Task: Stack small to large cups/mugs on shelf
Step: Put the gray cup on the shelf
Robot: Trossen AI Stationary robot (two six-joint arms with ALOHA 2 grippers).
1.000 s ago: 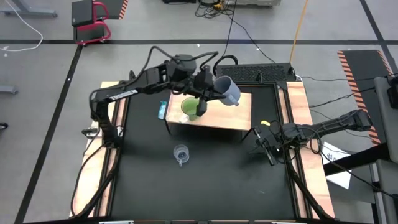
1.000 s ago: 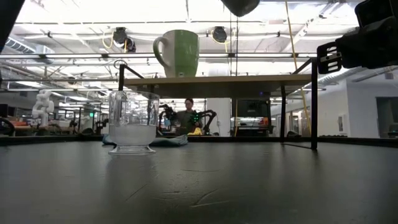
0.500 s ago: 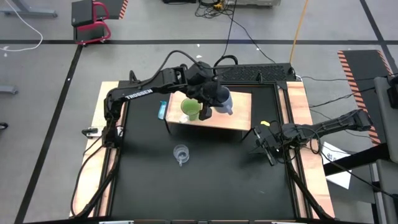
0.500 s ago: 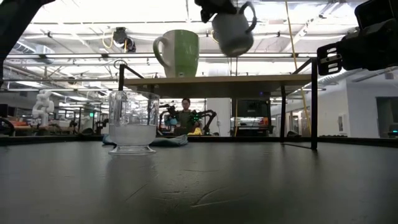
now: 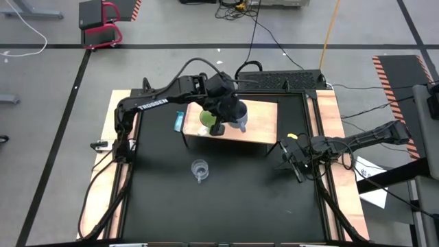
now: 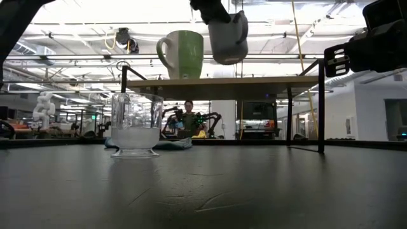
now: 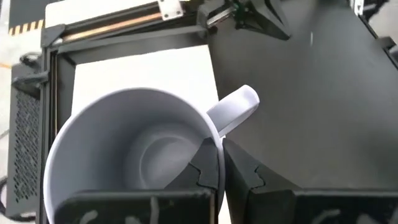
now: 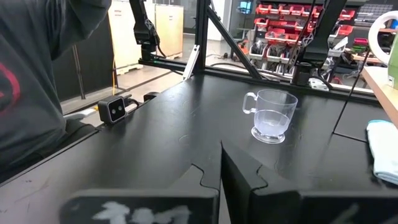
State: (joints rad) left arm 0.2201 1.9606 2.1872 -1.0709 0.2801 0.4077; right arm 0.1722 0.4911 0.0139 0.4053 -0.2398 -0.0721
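The lime-green mug [image 5: 208, 120] stands upright on the left part of the tan shelf [image 5: 264, 125]; it also shows in the low view [image 6: 184, 54]. My left gripper [image 5: 225, 115] is shut on the grey-blue mug [image 5: 239, 118], held just right of the green mug and above the shelf board [image 6: 254, 80]. The clear glass cup [image 5: 199, 169] stands on its foot on the black tabletop in front of the shelf. My right gripper [image 5: 293, 159] is shut and empty near the shelf's right front leg. My left gripper pinches the grey-blue mug's rim [image 7: 217, 138] right beside the handle [image 7: 236, 108], one finger [image 7: 205, 168] inside the mug and one [image 7: 244, 171] outside. The fingers come from above, pointing down. The mug [image 6: 227, 39] hangs about upright, mouth up, clear of the shelf.
A light-blue cloth [image 5: 179, 122] lies on the tabletop left of the shelf. The shelf's dark legs [image 6: 320, 114] stand at its corners. A person in a grey garment [image 8: 43, 81] shows beside the table in the right wrist view. Open black tabletop [image 5: 226, 206] lies in front.
My left gripper has carried the grey-blue mug down and toward the green mug, from the shelf's far right. The mug has turned from tilted on its side to about upright and stays clear of the shelf.
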